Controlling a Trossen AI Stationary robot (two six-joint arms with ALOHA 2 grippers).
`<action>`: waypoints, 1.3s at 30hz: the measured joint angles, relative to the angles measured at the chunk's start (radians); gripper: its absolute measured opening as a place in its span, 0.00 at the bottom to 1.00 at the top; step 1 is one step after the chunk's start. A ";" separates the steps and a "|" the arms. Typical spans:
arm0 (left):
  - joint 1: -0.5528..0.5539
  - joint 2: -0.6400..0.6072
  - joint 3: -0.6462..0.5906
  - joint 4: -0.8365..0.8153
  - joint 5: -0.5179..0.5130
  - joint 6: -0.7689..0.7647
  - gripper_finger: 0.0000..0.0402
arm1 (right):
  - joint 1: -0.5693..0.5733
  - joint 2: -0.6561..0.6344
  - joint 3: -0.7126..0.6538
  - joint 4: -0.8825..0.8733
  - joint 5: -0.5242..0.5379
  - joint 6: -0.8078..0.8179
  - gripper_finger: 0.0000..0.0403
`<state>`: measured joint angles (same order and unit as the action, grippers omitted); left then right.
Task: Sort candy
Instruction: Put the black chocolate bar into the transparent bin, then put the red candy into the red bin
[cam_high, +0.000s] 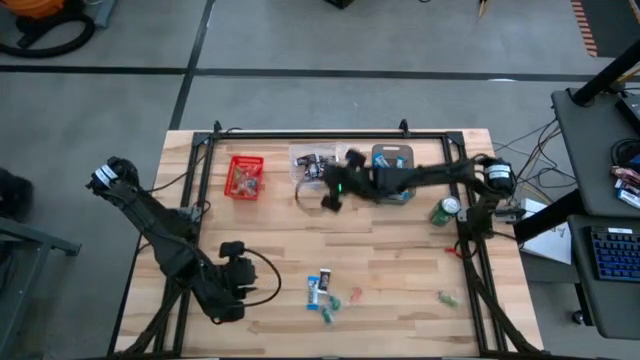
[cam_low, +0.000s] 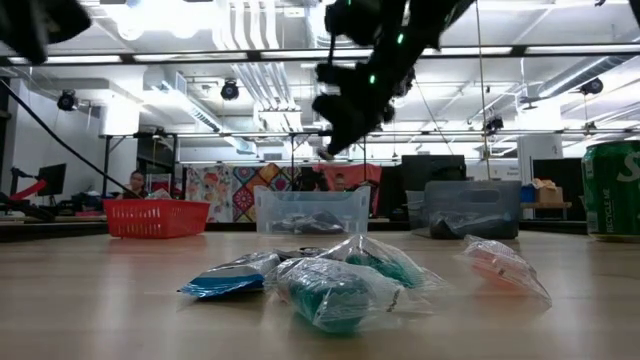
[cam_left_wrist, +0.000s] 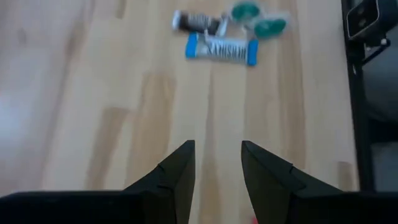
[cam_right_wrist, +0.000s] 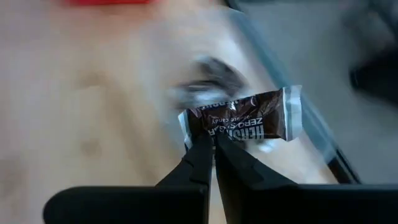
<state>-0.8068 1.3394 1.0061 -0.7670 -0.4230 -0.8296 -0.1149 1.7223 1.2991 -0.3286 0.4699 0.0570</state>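
A pale wooden table (cam_high: 400, 270) lies under me. My right pincer (cam_right_wrist: 211, 140) is pinched tight on the lower edge of a dark brown candy (cam_right_wrist: 245, 121), hanging above the clear bin (cam_high: 312, 160), with the red basket (cam_high: 245, 176) off to one side. My left pincer (cam_left_wrist: 216, 163) moves well above the boards, fingers partly apart and holding nothing; ahead of it lie a blue-and-white candy (cam_left_wrist: 222, 48), a dark one and green sweets (cam_left_wrist: 258, 18).
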 joint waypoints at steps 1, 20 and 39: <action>-0.005 0.000 -0.003 -0.006 0.013 -0.034 0.28 | -0.038 0.006 0.000 0.003 -0.007 0.035 0.02; -0.195 0.001 -0.136 0.053 0.179 -0.447 0.60 | -0.202 0.059 0.001 0.004 -0.217 0.081 0.43; -0.230 0.326 -0.134 0.152 0.306 -0.458 0.48 | -0.083 0.052 0.002 0.004 -0.217 0.097 0.50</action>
<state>-1.0365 1.6650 0.8718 -0.6147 -0.1173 -1.2877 -0.1983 1.7741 1.3006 -0.3244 0.2534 0.1540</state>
